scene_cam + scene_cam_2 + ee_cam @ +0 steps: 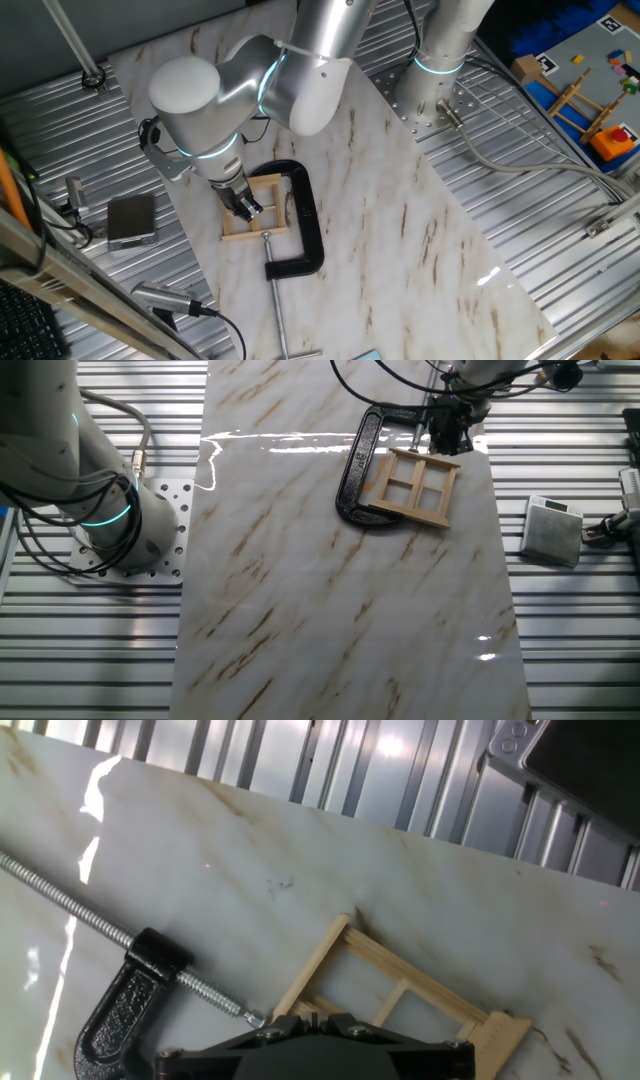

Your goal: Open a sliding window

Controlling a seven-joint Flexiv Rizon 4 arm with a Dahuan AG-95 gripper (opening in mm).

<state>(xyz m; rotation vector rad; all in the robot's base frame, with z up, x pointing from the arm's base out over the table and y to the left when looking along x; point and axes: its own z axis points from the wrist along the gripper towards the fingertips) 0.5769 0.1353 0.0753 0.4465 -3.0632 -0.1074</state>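
Note:
The sliding window (262, 212) is a small light-wood frame with crossbars, lying flat on the marble board. It also shows in the other fixed view (415, 485) and the hand view (400, 982). My gripper (245, 205) points down onto the window's far-left part, at its edge (445, 440). In the hand view the gripper (313, 1018) shows two black fingers (285, 1017) together, with nothing between them. The rest of the window under the hand is hidden.
A black C-clamp (305, 215) wraps round one side of the window, its long screw (70, 900) reaching across the marble board (300, 580). A small silver box (130, 220) sits on the ribbed metal table beside the board. The arm's base (110, 520) stands off the board.

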